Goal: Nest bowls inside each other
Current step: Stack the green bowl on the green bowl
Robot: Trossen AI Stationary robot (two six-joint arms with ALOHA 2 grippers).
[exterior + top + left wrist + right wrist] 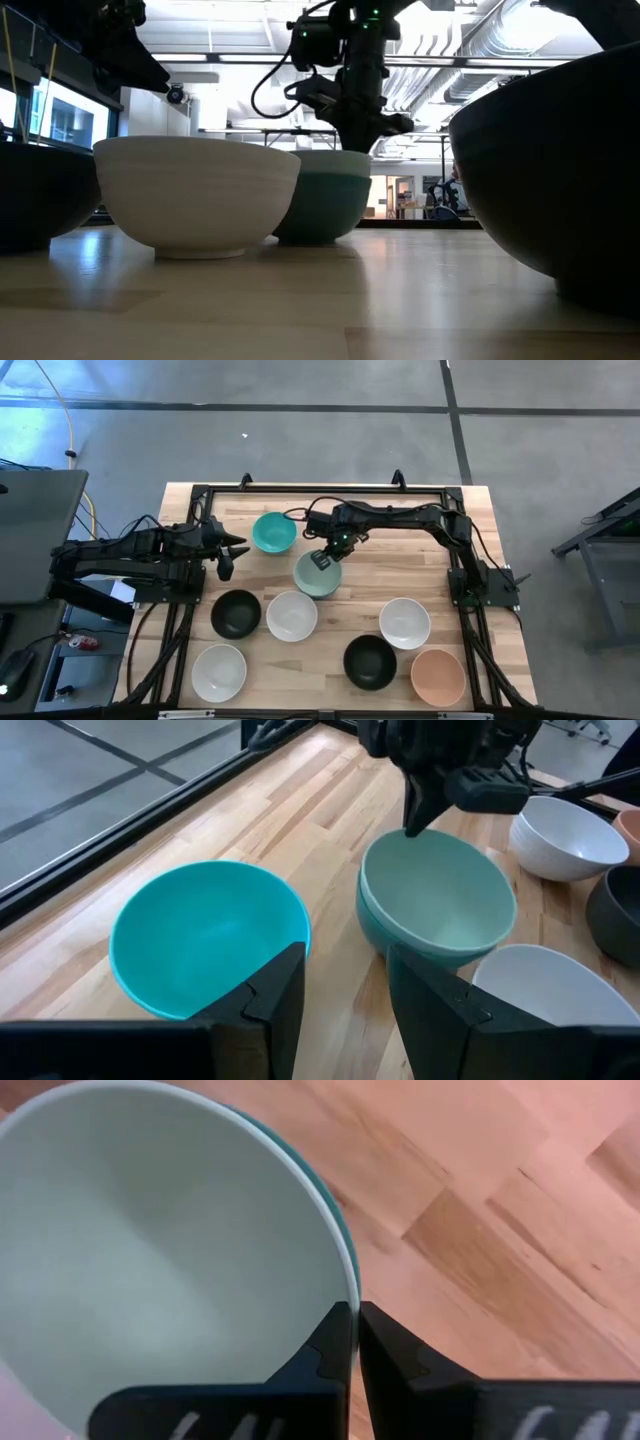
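Right tool (pixel 326 557) is down on the rim of the mint bowl (pixel 318 577), fingers pinched on the rim wall; in my right wrist view the two fingers (pixel 385 1365) sit nearly together with the thin rim edge between them. Mint bowl is nested inside a teal bowl (pixel 385 935), whose teal edge shows under the mint rim in both wrist views. That stack sits mid-tabletop, toward the far side, just beside the second teal bowl (pixel 273 532), which stands alone and empty. In the low view the stack shows as pale band over teal (pixel 325 195), right arm coming straight down onto it.

Left tool (pixel 226 550) hangs over the far-left part of the tabletop (pixel 440 500), near the lone teal bowl, not touching anything. Its fingers (pixel 270 1005) are apart, nothing between them.

Rest of the bowls are single, upright, apart from each other:
- black bowl (pixel 236 613) and white bowl (pixel 291 615) side by side, just in front of the stack
- white bowl (pixel 219 671) at the near-left corner
- white bowl (pixel 405 622) right of centre
- black bowl (pixel 370 661) near edge, centre-right
- salmon bowl (pixel 438 675) beside it, near-right corner

I count eight bowls in the high view, plus one under the mint.
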